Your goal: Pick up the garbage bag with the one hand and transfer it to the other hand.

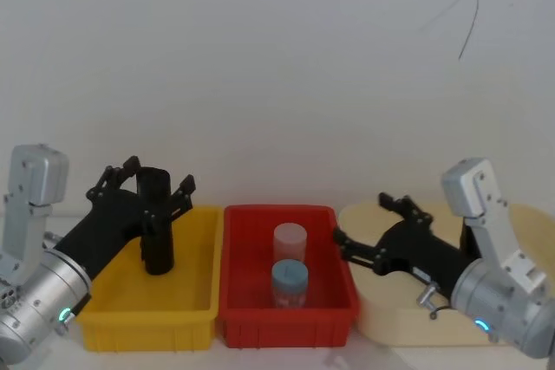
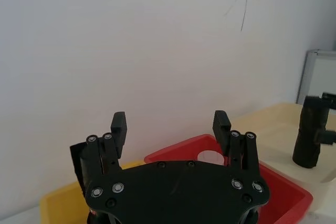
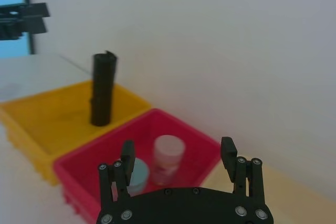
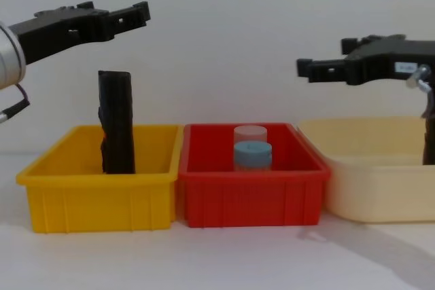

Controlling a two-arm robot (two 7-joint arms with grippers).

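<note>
The garbage bag [image 1: 157,223] is a black roll standing upright at the back of the yellow bin [image 1: 147,325]; it also shows in the chest view [image 4: 117,123] and the right wrist view [image 3: 102,88]. My left gripper [image 1: 158,178] hangs open above its top, clear of it by a wide gap in the chest view [image 4: 139,11], with nothing between its spread fingers [image 2: 170,124]. My right gripper [image 1: 362,218], with a small white label on its side, hovers open and empty [image 3: 177,153] over the near-left part of the cream tray [image 1: 390,327], lower than the left one [image 4: 304,67].
A red bin [image 1: 277,210] between the yellow bin and the cream tray holds a pale pink jar [image 1: 290,238] and a blue-lidded jar [image 1: 290,279]. Another black roll [image 2: 310,135] stands upright in the cream tray [image 4: 380,188]. A white wall rises close behind.
</note>
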